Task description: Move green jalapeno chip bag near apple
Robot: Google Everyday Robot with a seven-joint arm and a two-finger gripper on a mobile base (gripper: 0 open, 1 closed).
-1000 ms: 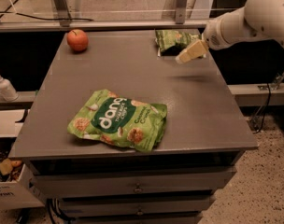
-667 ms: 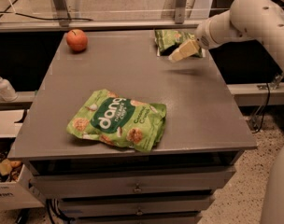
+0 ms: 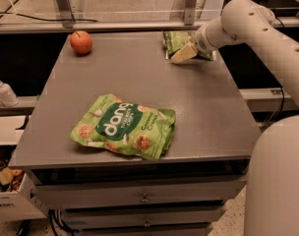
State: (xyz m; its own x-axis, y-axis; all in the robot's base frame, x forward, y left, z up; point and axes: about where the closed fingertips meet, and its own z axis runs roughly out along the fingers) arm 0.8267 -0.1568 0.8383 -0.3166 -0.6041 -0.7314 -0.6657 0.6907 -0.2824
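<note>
The robot's white arm (image 3: 275,45) rises along the right edge of the frame, bends at a rounded elbow (image 3: 240,14) near the top and extends leftward and slightly down. Its wrist (image 3: 206,37) narrows into a pale yellow gripper (image 3: 184,53), which points down and to the left, low over the far right corner of the desk (image 3: 139,82). The robot's smooth, rounded body (image 3: 277,181) fills the lower right corner, beside the desk's right edge. Small dark holes dot the arm's casing.

Dang bag (image 3: 124,127) on grey table (image 3: 208,107), soap bottle (image 3: 4,90) left
</note>
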